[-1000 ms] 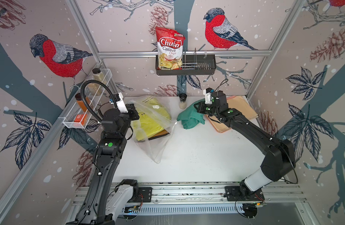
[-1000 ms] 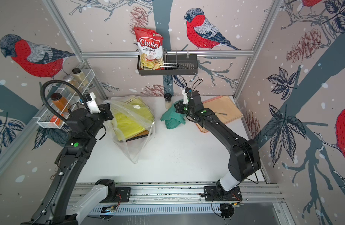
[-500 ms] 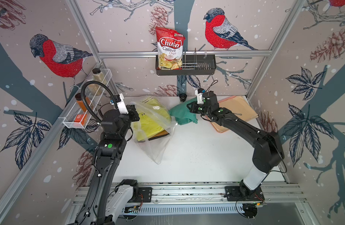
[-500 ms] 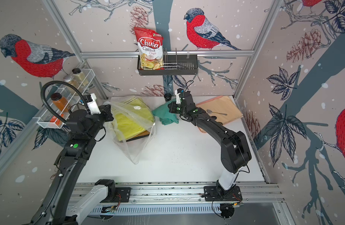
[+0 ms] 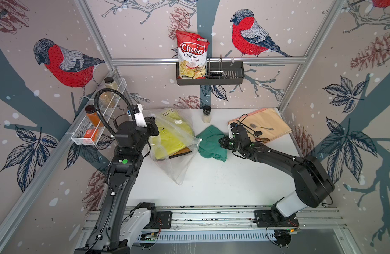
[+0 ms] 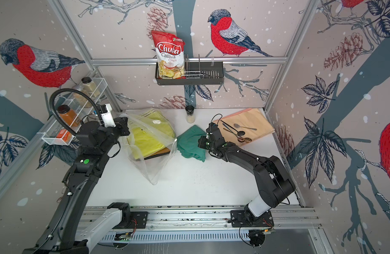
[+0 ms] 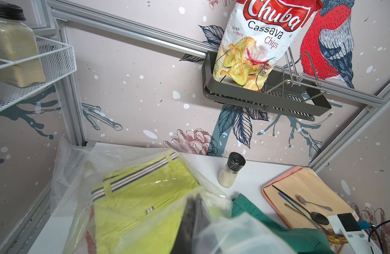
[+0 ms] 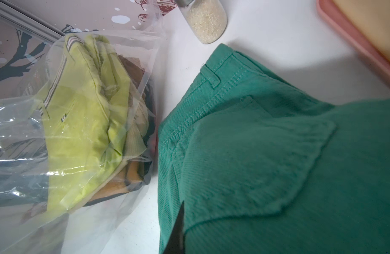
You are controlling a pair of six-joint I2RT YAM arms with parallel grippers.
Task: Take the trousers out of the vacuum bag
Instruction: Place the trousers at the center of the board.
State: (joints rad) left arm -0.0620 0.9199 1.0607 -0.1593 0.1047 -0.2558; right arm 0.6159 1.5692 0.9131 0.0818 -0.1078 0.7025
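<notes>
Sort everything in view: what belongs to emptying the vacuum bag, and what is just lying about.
Job: vacuum bag, gripped by the left hand; yellow trousers inside it; teal trousers outside, gripped by the right hand.
Lying about: cassava chips bag; grinder; peach cloth with spoons; spice jars on wire shelf.

One vacuum bag, one chips bag — one grinder

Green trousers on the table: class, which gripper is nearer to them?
Right. The right gripper is shut on the green trousers; the left gripper is on the far side of the bag, shut on its plastic.
</notes>
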